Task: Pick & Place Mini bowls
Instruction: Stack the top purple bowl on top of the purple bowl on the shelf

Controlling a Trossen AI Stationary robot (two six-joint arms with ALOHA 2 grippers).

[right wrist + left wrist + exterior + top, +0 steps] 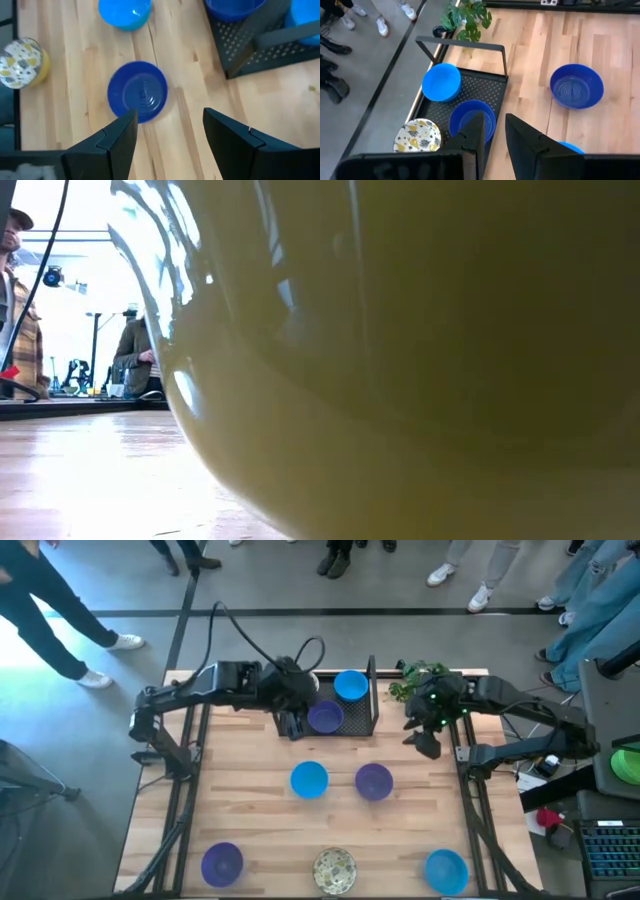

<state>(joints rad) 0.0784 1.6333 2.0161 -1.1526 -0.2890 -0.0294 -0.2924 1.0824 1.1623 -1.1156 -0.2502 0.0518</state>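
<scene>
The black mesh tray (362, 718) stands at the table's far middle. It holds a blue bowl (350, 685), a purple bowl (326, 718) and a cream speckled bowl (417, 136) that the left arm hides in the high view. My left gripper (494, 131) is slightly open over the tray. My right gripper (170, 127) is half open and empty, above the table near a purple bowl (137, 97). That bowl also shows in the high view (374, 781). Other bowls rest on their bases on the table. My left gripper comes slanting down from the table's left. Both fingers are to the left of the purple bowl. A gap shows between them. One is clear of the bowl, and I cannot tell whether the other touches it. The bowl sits in the tray.
On the table stand a blue bowl (309, 780), two purple bowls (222, 863), a cream speckled bowl (335, 870) and a blue bowl (446, 871). The cream bowl fills the low view (400, 360). A green plant (425, 680) stands at the far right. People stand beyond the far edge.
</scene>
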